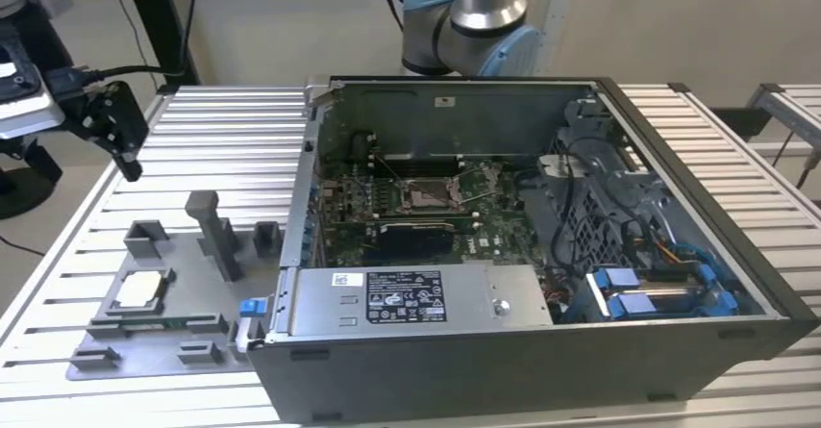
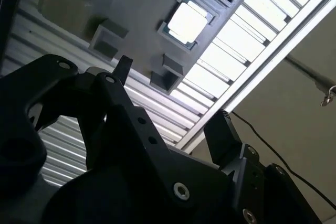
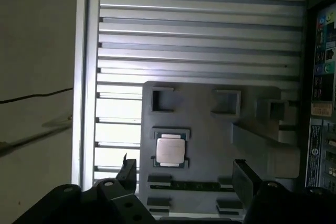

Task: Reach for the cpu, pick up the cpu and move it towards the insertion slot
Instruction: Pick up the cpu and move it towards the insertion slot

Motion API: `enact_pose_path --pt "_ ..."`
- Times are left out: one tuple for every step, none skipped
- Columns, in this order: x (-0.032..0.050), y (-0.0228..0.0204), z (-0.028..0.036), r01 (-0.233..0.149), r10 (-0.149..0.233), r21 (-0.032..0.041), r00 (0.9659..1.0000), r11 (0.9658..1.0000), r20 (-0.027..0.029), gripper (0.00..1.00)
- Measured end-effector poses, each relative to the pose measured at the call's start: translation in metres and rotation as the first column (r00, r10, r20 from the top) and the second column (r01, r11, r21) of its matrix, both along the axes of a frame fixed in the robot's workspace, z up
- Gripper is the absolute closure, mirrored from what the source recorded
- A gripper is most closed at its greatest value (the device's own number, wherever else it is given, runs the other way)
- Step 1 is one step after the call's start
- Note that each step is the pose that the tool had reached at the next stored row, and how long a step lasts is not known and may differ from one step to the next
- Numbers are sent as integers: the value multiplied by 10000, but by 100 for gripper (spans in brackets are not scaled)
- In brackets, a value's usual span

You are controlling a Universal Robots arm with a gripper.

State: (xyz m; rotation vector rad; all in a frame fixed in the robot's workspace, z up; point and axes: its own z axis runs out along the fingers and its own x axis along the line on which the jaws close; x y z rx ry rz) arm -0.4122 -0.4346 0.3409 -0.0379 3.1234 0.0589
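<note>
The black two-fingered gripper point(image 1: 118, 130) is hanging at the exterior view's left, its fingers point(image 3: 127, 169) spreading wide apart and clasping nothing, while the silver-and-blue jointed arm point(image 1: 468, 19) is standing upright

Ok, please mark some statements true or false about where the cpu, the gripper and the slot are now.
1. The cpu lies on the grey fixture plate, outside the computer case. True.
2. The gripper holds the cpu. False: it is open and empty, apart from the cpu.
3. The insertion slot sits on the green board inside the case. True.
4. The case is covered. False: its side is open.
</note>
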Motion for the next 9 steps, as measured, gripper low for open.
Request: enact_pose_path --pt "0 -6 -15 0 0 0 10000 10000 0 0" --pt "0 -14 -29 0 0 0 10000 10000 1 0" --pt "0 -22 -44 0 0 0 10000 10000 0 0" --pt "0 -31 -58 0 0 -1 10000 10000 -1 0" --pt "0 -40 -73 0 0 0 10000 10000 0 0" --pt "0 -48 -87 1 -1 -1 10000 10000 0 0" --pt "0 -57 -101 0 0 0 10000 10000 0 0" --pt "0 -67 -116 0 0 0 10000 10000 0 0" --pt "0 -76 -130 0 0 -1 10000 10000 0 0"
